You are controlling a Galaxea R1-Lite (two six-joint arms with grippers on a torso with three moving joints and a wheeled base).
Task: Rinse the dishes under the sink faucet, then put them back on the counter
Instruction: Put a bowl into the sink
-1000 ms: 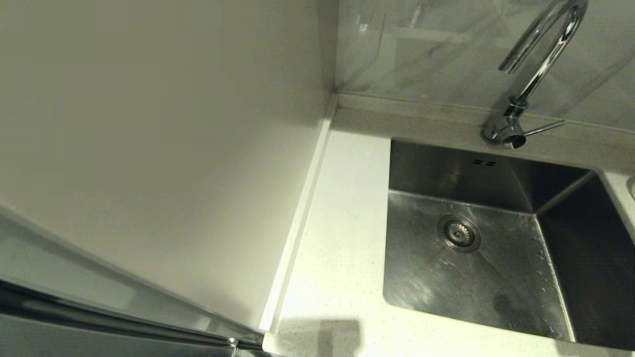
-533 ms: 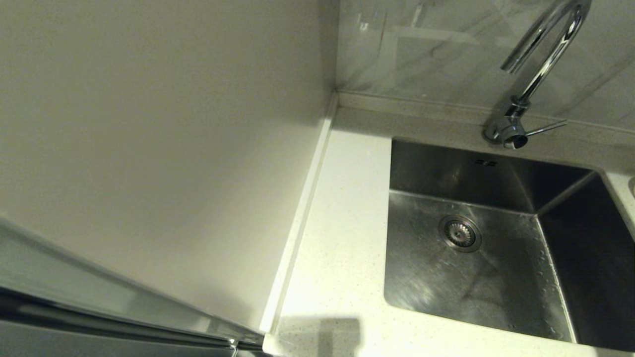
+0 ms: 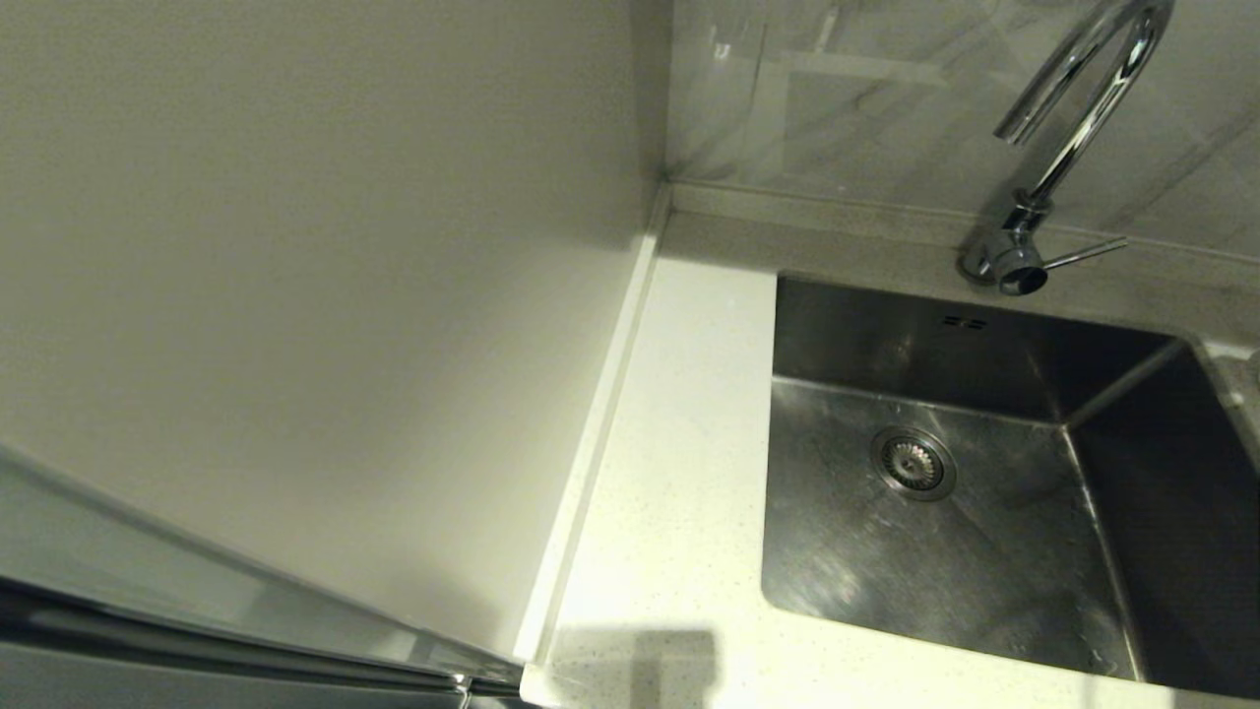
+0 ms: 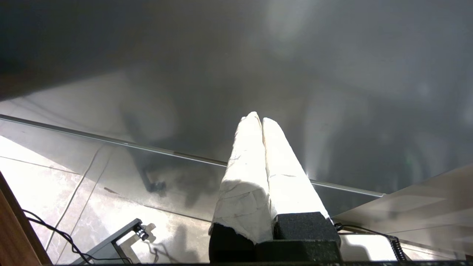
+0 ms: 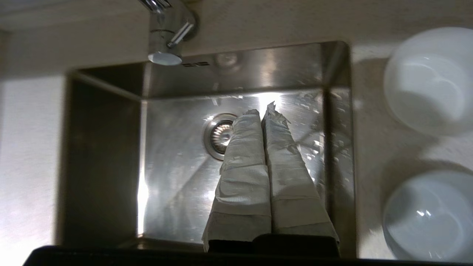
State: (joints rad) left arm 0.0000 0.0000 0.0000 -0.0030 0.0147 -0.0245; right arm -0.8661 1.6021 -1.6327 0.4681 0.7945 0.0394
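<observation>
The steel sink (image 3: 935,561) lies empty, with its round drain (image 3: 913,463) bare and water drops on its floor. Behind it rises the chrome faucet (image 3: 1073,128), side lever (image 3: 1083,254) pointing right, and no water runs. In the right wrist view my right gripper (image 5: 263,111) hangs shut and empty above the sink (image 5: 173,177), near the drain (image 5: 218,135). Two dishes stand on the counter (image 5: 369,147) beside the basin: a white bowl (image 5: 428,79) and a pale blue bowl (image 5: 430,216). My left gripper (image 4: 258,118) is shut on nothing, away from the sink.
The white counter (image 3: 679,473) runs along the sink's left side to a raised edge strip (image 3: 591,453) and a cream wall panel (image 3: 295,246). A tiled backsplash (image 3: 837,98) stands behind the faucet. The left gripper points at a shiny grey metal panel.
A shadow has spread over the sink's right side and the counter edge to its right. Neither arm shows in the head view.
</observation>
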